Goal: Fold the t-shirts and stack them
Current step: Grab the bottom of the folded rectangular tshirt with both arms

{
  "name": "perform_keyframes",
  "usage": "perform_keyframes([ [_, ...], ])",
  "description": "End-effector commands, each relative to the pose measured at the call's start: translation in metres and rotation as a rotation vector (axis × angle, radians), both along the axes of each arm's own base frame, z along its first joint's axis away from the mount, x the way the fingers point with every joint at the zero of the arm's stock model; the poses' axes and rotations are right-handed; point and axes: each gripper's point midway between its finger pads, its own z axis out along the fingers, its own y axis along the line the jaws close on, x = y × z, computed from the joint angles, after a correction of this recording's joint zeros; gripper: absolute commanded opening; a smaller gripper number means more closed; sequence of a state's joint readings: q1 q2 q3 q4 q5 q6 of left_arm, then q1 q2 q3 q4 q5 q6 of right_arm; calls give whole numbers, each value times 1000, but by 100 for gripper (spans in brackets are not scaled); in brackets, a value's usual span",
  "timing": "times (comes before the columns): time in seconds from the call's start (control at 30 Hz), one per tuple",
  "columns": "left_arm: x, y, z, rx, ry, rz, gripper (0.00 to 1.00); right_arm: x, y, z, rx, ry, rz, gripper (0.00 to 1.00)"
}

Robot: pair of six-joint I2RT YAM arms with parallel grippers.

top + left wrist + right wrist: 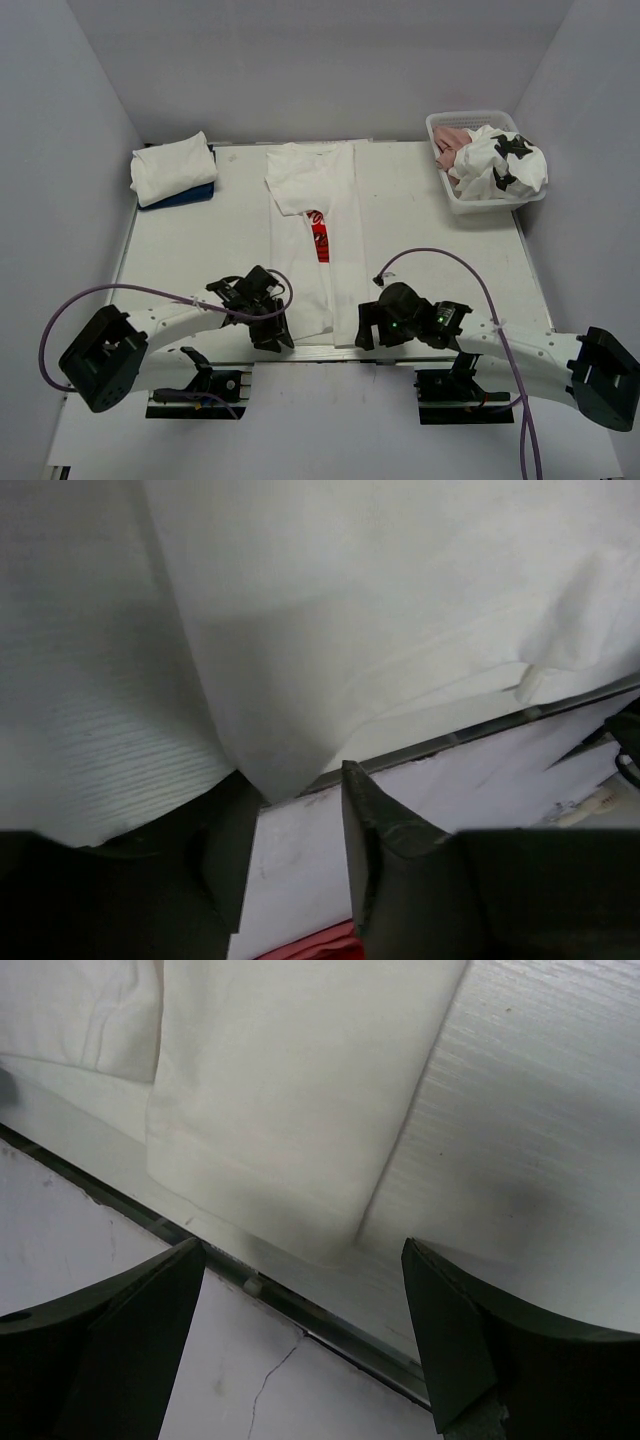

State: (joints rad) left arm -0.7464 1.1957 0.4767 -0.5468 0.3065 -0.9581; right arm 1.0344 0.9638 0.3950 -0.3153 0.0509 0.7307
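Only the overhead view takes in the whole surface [170,250]. The white t-shirt with the red print [300,180] lies lengthwise in the middle with its sides folded in. A folded white tee [172,168] sits on a blue tee [197,194] at the far left corner. At the far right, a basket [440,124] holds a pink tee [452,138] and a white tee with black patches [505,160].

The left wrist view shows the shirt's near left hem corner reaching into the left pincer [295,780], whose fingers stand apart, not clenched on cloth. The right wrist view shows the right pincer [302,1248] spread wide and released, with the near right hem corner just ahead of it.
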Motion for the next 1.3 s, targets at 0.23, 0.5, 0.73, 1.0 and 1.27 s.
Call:
perform_keyframes([
  [0.23,18,33,-22,243,-68,71,63,-8,-3,-16,-83,71,39,82],
  [0.5,23,42,-15,270,-105,132,67,-14,-10,-26,-129,105,41,78],
  [0.73,24,41,-26,283,-92,129,38,-23,-11,-27,-129,149,67,62],
  [1.0,31,26,-16,232,-106,96,0,-23,-1,-24,-80,134,118,6],
  [1.27,49,11,22,126,-236,96,0,31,24,24,12,-141,39,0],
])
